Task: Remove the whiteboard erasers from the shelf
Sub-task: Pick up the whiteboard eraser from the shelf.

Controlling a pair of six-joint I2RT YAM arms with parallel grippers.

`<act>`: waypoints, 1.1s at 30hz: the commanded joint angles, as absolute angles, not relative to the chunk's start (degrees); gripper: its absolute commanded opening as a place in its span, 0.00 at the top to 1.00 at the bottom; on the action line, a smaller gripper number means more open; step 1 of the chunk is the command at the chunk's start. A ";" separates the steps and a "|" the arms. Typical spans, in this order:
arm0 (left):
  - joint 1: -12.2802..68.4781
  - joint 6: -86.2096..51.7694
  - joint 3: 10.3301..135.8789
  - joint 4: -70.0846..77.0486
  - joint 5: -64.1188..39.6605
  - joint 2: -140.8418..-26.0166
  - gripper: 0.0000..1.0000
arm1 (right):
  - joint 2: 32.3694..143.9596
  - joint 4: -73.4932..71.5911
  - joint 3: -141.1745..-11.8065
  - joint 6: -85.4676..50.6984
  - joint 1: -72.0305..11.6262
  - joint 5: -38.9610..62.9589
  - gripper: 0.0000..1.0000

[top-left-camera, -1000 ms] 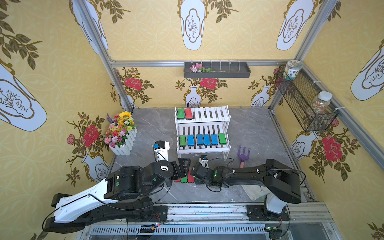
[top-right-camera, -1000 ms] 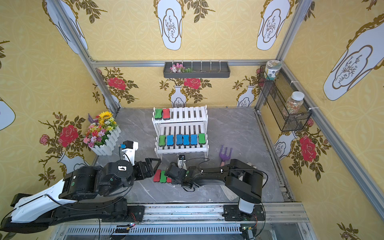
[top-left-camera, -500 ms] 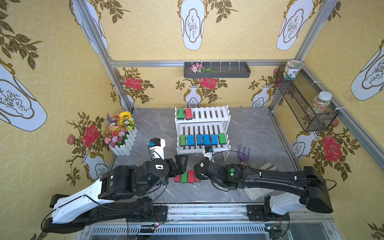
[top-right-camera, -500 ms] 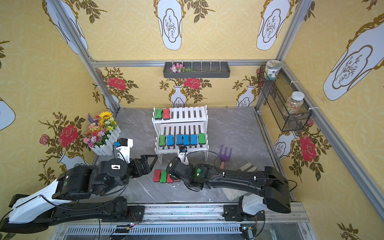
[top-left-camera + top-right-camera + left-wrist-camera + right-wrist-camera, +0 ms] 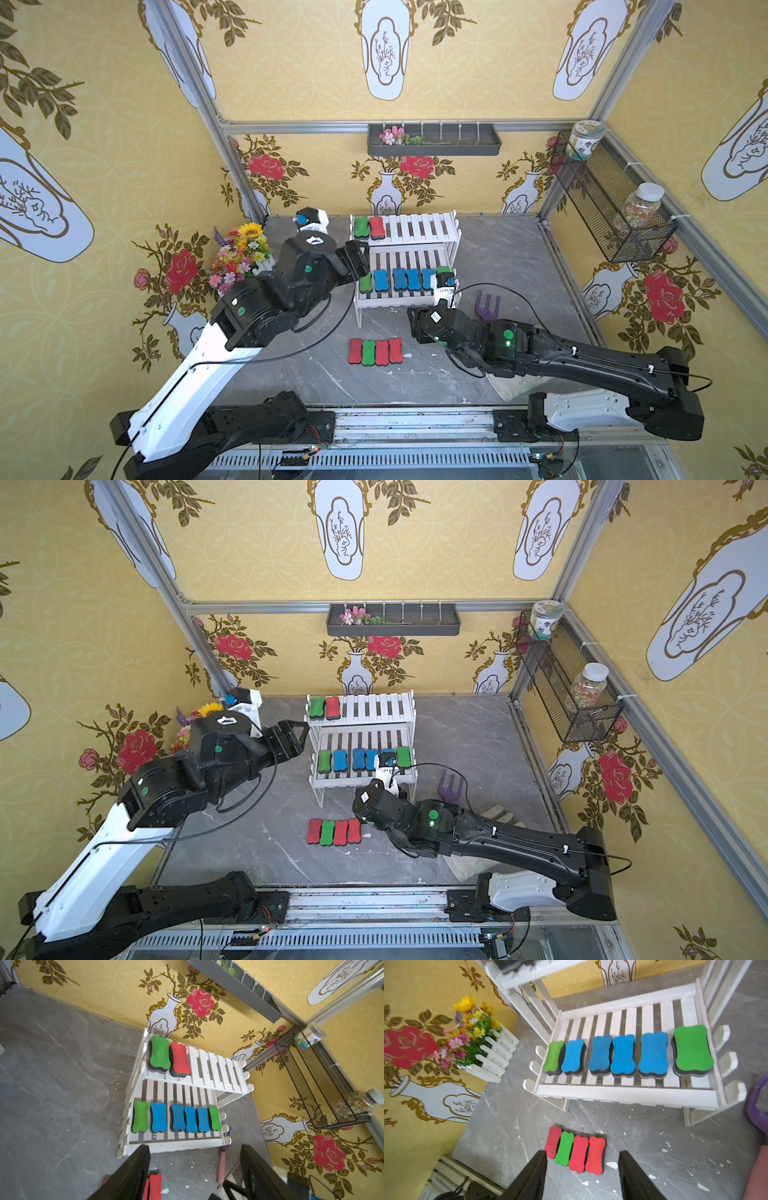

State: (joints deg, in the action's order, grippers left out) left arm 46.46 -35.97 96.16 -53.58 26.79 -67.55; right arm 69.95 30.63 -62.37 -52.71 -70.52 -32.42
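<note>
While four erasers lie on the bench before the shelf and eight sit on it, the left gripper and right gripper hover near it, jaws apart and empty, the left likely due to grasp an upper-tier eraser next.

Black fingers stand apart, empty, over the grey surface — four erasers side by side just beyond, six more on the shelf — its lower tier.

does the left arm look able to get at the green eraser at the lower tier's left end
Probably yes: the left gripper hangs open and empty near that green eraser, nothing lying between them.
</note>
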 commanded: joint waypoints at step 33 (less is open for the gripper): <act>37.88 -30.26 126.07 -66.06 32.38 -107.06 0.44 | 47.91 36.90 -44.55 -56.94 -65.30 -29.95 0.38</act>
State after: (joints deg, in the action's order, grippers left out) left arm 37.89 -30.30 125.64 -66.04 30.74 -106.32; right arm 48.34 36.18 -44.82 -56.60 -65.36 -28.84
